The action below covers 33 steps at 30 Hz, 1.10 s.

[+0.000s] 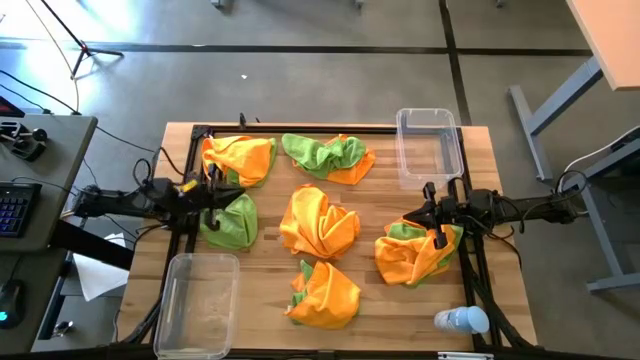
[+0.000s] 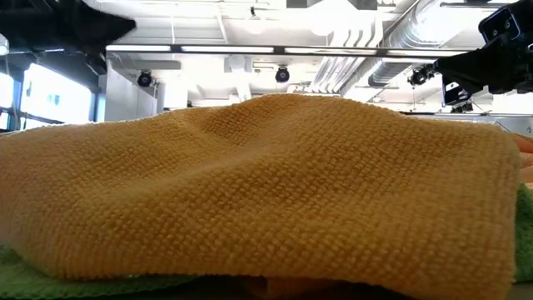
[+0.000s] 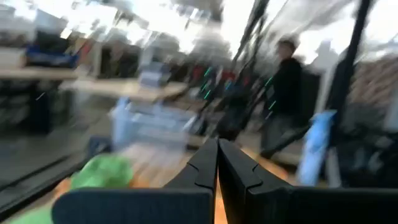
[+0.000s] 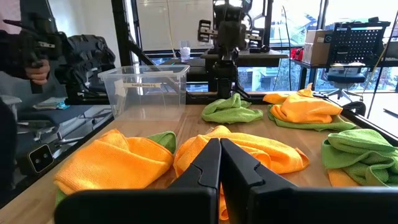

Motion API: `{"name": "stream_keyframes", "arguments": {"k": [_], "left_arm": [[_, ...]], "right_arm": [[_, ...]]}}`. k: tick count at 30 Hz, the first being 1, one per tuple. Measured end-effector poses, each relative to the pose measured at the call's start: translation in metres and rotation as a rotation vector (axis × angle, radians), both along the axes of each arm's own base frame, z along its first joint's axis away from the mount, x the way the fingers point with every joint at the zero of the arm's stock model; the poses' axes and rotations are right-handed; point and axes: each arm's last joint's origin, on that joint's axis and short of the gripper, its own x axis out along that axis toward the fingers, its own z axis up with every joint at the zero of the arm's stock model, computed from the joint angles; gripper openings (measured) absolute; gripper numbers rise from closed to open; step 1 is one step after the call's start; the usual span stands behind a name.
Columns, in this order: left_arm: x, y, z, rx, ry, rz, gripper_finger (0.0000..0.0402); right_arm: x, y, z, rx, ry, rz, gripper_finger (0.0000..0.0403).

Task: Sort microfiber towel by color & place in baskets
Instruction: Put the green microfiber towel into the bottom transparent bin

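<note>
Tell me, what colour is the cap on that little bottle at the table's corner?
The bottle's cap is blue, clearest in the high view.

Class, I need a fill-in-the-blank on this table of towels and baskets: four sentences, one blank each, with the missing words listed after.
1. The two clear baskets hold ____ towels.
2. The towels come in orange and ____.
3. The jaws of both the left gripper and the right gripper are ____.
4. The bottle lying near the right arm has a ____ cap.

Missing words: no; green; shut; blue
</note>
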Motion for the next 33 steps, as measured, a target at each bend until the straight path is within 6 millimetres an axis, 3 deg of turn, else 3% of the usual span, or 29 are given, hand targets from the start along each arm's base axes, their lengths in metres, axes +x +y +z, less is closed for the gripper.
{"name": "stream_keyframes", "arguments": {"k": [6,13,19,25,33], "left_arm": [[0.024,0.001,0.025,-0.088,0.174,0.111,0.0],[0.063,0.003,0.067,-0.161,0.481,0.376,0.0],[0.092,0.011,0.093,-0.314,0.631,0.489,0.0011],[0.104,0.014,0.096,-0.463,0.806,0.516,0.0068],[0.088,0.012,0.086,-0.799,0.913,0.657,0.0172]], "right_arm": [[0.0,0.0,0.0,0.0,0.0,0.0,0.0001],[0.0,0.0,0.0,0.0,0.0,0.0,0.0001],[0.0,0.0,0.0,0.0,0.0,0.0,0.0001],[0.0,0.0,0.0,0.0,0.0,0.0,0.0001],[0.0,0.0,0.0,0.0,0.0,0.0,0.0001]]}}
